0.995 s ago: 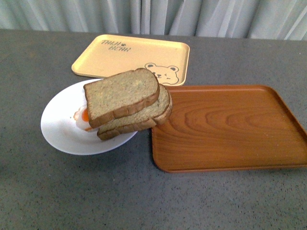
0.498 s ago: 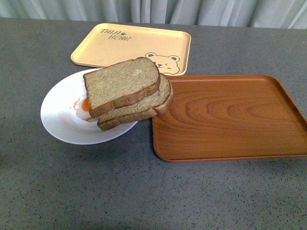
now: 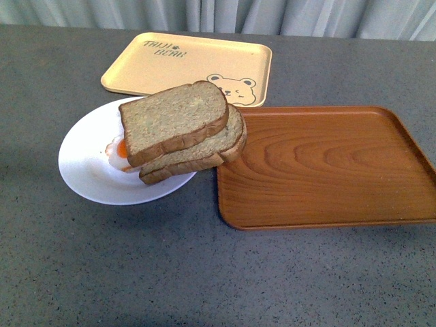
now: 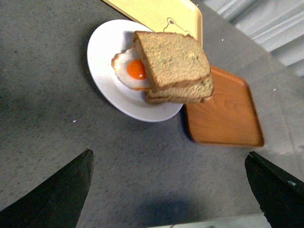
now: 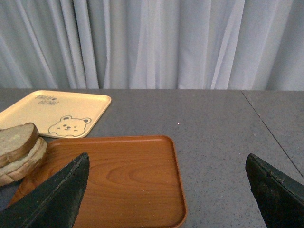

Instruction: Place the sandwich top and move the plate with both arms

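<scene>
Note that the sandwich top (image 3: 174,126) lies on the lower slice (image 3: 235,136) at the right side of the plate (image 3: 85,163), with the stack reaching over the rim toward the wooden tray (image 3: 320,170). The placing step therefore appears complete, and only the plate move is left. The left claw (image 4: 168,153) and right claw (image 5: 167,155) are both spread wide and empty, clear of the plate, apparently so you can take its rim from two sides. Identify the top as a thick, squarish brown slice with a speckled greenish-brown face and darker crust; a fried egg (image 4: 130,71) shows beside it.
</scene>
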### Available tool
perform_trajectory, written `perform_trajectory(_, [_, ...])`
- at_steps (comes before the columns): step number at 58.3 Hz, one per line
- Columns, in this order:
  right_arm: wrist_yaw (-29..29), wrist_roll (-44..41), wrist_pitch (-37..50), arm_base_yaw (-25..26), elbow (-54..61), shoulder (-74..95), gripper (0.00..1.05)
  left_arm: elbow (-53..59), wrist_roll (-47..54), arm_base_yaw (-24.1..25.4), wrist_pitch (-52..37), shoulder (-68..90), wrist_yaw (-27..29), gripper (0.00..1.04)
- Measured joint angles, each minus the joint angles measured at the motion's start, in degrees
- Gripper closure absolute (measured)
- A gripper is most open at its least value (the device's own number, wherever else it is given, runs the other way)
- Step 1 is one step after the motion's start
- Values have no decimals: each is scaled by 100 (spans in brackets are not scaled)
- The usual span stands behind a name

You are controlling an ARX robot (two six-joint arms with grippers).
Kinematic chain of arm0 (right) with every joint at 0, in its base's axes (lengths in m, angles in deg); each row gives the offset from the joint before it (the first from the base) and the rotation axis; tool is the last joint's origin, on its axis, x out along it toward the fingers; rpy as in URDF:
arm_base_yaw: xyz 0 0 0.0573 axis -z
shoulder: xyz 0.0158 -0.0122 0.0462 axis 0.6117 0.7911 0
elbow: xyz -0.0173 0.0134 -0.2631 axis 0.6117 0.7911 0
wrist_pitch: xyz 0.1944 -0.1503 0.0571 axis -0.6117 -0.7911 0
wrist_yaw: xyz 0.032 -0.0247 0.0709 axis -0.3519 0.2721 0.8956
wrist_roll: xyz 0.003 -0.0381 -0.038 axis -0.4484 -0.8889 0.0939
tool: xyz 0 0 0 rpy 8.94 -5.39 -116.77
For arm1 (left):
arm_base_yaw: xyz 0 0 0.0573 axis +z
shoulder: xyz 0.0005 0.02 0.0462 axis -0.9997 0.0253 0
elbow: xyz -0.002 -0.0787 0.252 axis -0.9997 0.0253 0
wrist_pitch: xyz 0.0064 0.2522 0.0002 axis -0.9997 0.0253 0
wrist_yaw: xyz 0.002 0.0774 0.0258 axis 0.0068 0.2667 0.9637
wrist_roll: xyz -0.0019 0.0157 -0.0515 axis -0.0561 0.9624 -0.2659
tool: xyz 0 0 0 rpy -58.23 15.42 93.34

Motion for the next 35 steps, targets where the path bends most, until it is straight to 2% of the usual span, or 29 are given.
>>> perform_trajectory(12, [-4,0,-2,0,0,-2,9,-442,-573,-234,-1329,2076,372,9])
perform_trajectory(24, [-2,0,-2,0,0,-2,9,-664,-1054,-433,-1878,2885,570,9])
perform_trajectory(35, [-2,0,-2,0,2,-2,9,-809,-1340,-826,-2234,3464,715,9])
